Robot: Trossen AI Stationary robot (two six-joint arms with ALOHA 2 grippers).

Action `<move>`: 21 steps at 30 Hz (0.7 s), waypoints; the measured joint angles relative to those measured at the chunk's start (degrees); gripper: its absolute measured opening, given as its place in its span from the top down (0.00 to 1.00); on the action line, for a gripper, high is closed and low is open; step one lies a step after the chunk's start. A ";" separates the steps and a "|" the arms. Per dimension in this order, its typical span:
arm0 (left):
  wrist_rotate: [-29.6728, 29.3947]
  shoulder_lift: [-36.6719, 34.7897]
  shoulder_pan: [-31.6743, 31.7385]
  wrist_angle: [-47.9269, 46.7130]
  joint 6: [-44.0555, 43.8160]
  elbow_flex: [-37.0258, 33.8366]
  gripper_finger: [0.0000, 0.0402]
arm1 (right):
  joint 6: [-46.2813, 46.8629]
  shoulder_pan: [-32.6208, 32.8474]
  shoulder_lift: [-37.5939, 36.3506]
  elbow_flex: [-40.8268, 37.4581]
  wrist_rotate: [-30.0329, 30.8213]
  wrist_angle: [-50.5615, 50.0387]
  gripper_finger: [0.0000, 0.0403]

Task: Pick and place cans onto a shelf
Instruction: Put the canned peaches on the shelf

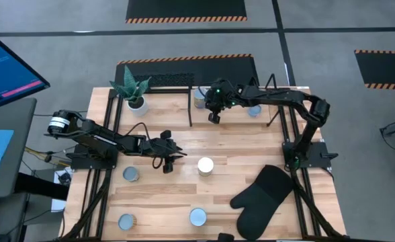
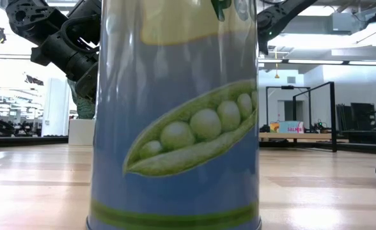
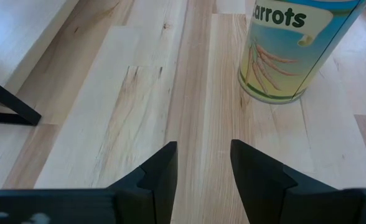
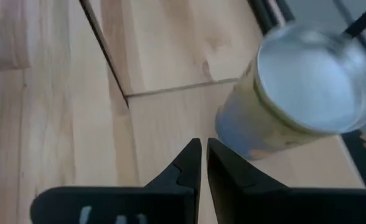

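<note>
Several cans with round tops stand upright on the wood table. One carrot-labelled can (image 3: 295, 50), white-topped (image 1: 205, 165), stands just beyond my left gripper (image 3: 203, 168), which is open and empty (image 1: 165, 161). Two cans (image 1: 201, 97) (image 1: 254, 109) stand on the wood base of the shelf (image 1: 189, 107). My right gripper (image 4: 203, 165) hovers, shut and empty, beside the left one of them (image 4: 307, 93), over the shelf's front (image 1: 214, 115). A pea-labelled can (image 2: 175, 128) fills the low view.
A potted plant (image 1: 136, 91) stands at the shelf's left end. A black oven mitt (image 1: 261, 195) lies at the near right. More cans stand near the left and front edges (image 1: 130, 174) (image 1: 125, 221) (image 1: 197, 216). A black shelf bar (image 4: 105, 50) crosses ahead of my right gripper.
</note>
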 joint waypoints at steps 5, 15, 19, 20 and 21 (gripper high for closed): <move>0.00 0.00 -0.01 -0.01 0.00 0.00 0.65 | -0.02 2.03 -3.29 0.00 4.06 -3.01 0.87; 0.00 0.00 0.00 0.00 0.00 0.00 0.65 | 2.89 7.80 -9.92 0.00 4.23 -9.71 0.87; 0.00 0.00 0.00 0.00 0.00 0.00 0.65 | 4.03 10.16 -10.44 0.00 4.23 -10.47 0.87; -0.02 0.00 -0.02 0.00 0.00 0.00 0.65 | 4.38 10.63 -10.44 0.00 4.23 -10.63 0.87; -0.02 0.00 -0.02 -0.02 0.00 0.00 0.65 | 4.54 11.07 -10.44 0.00 4.23 -10.79 0.87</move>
